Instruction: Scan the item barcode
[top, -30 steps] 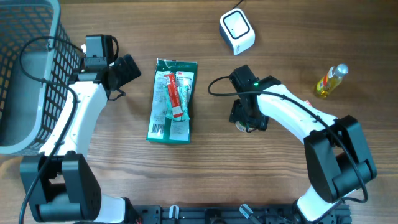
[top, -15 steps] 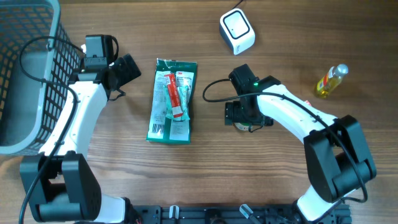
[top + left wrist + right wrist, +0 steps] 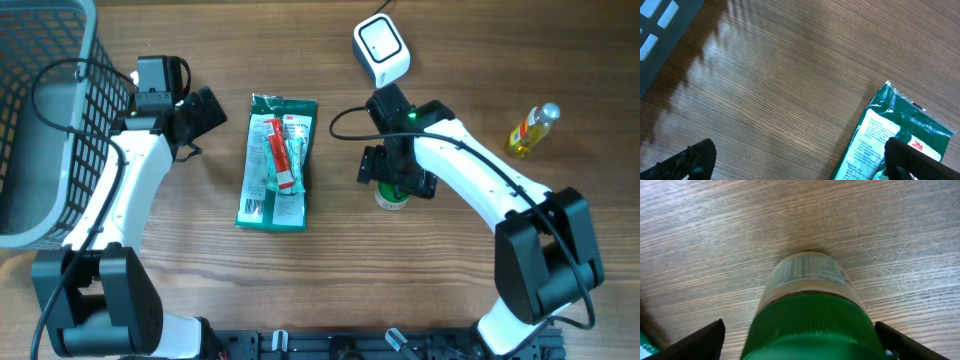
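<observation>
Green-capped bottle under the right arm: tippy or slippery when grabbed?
Probably rigid: the round green-capped bottle holds its shape. Ribbed cap should grip well; the label below looks slicker. It seems upright, so a side push may tip it, then roll it.

Jar point(image 3: 807, 272) is showing a green ribbed lid point(image 3: 812, 322). Packet point(image 3: 277, 160) is showing green, red and white. Scanner point(image 3: 381, 50) is showing white, bottle point(image 3: 531, 130) yellow, basket point(image 3: 50, 60) grey grid, table point(image 3: 450, 280) brown woodgrain.

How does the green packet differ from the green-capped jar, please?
The packet is flat and rectangular, lying down; the jar is round and stands upright. The packet lies untouched; the jar sits between the open jaws of the right gripper. Both are partly green and rest on the table.
</observation>
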Controlling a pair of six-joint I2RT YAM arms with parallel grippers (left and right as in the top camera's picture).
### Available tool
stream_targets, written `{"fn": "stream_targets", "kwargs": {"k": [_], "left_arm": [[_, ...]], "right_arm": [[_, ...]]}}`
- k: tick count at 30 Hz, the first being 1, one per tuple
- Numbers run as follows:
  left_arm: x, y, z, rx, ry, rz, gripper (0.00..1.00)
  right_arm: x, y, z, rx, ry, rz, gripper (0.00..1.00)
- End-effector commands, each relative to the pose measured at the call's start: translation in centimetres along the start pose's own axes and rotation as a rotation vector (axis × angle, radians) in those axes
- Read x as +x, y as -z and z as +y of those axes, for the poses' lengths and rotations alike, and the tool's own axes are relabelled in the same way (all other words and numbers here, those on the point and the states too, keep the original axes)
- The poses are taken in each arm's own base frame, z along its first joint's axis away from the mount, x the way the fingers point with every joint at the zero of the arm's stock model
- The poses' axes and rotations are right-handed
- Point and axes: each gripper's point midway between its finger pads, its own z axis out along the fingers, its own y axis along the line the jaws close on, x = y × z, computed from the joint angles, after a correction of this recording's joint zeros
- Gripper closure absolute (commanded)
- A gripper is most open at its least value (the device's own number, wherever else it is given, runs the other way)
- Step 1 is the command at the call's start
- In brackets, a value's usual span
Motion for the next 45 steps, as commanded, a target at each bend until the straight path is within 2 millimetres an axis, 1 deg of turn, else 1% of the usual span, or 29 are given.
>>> {"fn": "stream_targets", "kwargs": {"k": [1,2,3,6,8,11,12,13,14,15,18,23,25,27,29,30,31,33,39,41,45], "left_arm": [[-0.7,0.6,-0.3,0.014,0.0,-0.021,0.0],[-0.7,0.6,-0.3,0.014,0.0,-0.021,0.0],[-0.7,0.6,-0.3,0.014,0.0,-0.02,0.0],[-0.7,0.6,-0.3,0.014,0.0,-0.02,0.0],[-0.7,0.6,-0.3,0.014,0.0,-0.021,0.0],[-0.7,0.6,-0.3,0.014,0.0,-0.02,0.0],[-0.7,0.6,-0.3,0.014,0.0,-0.021,0.0],[-0.7,0.6,-0.3,0.014,0.0,-0.02,0.0],[-0.7,0.6,-0.3,0.014,0.0,-0.02,0.0],[-0.7,0.6,-0.3,0.014,0.0,-0.021,0.0],[-0.7,0.6,-0.3,0.014,0.0,-0.021,0.0],[-0.7,0.6,-0.3,0.014,0.0,-0.021,0.0],[-0.7,0.6,-0.3,0.014,0.0,-0.021,0.0],[-0.7,0.6,-0.3,0.014,0.0,-0.021,0.0],[-0.7,0.6,-0.3,0.014,0.0,-0.021,0.0],[-0.7,0.6,-0.3,0.014,0.0,-0.02,0.0],[-0.7,0.6,-0.3,0.014,0.0,-0.021,0.0],[-0.7,0.6,-0.3,0.014,0.0,-0.021,0.0],[-0.7,0.6,-0.3,0.014,0.0,-0.02,0.0],[-0.7,0.6,-0.3,0.014,0.0,-0.021,0.0],[-0.7,0.6,-0.3,0.014,0.0,-0.021,0.0]], "right_arm": [[0.4,-1.1,-0.8,0.036,-0.024,0.015,0.13],[0.4,-1.1,-0.8,0.036,-0.022,0.014,0.18],[0.4,-1.1,-0.8,0.035,-0.022,0.014,0.27],[0.3,-1.1,-0.8,0.037,-0.005,0.011,0.27],[0.0,-1.1,-0.5,0.026,0.094,0.0,0.28],[-0.2,-1.1,-0.4,0.021,0.259,-0.005,0.36],[-0.2,-1.1,-0.4,0.021,0.265,-0.005,0.32],[-0.2,-1.1,-0.4,0.02,0.257,-0.005,0.16],[-0.1,-1.1,-0.3,0.018,0.227,-0.004,0.04],[-0.1,-1.1,-0.3,0.017,0.194,-0.004,0.0],[-0.1,-1.1,-0.4,0.019,0.104,-0.002,0.0],[0.2,-1.3,-0.6,0.031,0.097,0.011,0.02],[0.1,-1.5,-0.5,0.03,0.089,0.011,0.0],[-0.4,-1.5,-0.1,0.013,0.082,-0.01,0.0],[-0.5,-1.5,-0.1,0.012,0.083,-0.011,0.0],[-0.4,-1.5,-0.1,0.013,0.083,-0.01,0.08],[-0.4,-1.5,-0.1,0.015,0.083,-0.008,0.11],[-0.3,-1.5,-0.2,0.018,0.083,-0.004,0.14],[-0.1,-1.6,0.0,0.017,0.119,-0.007,0.15],[-0.2,-1.7,0.1,0.016,0.12,-0.012,0.17],[-0.7,-1.7,-0.2,0.038,0.14,-0.033,0.17]]}}
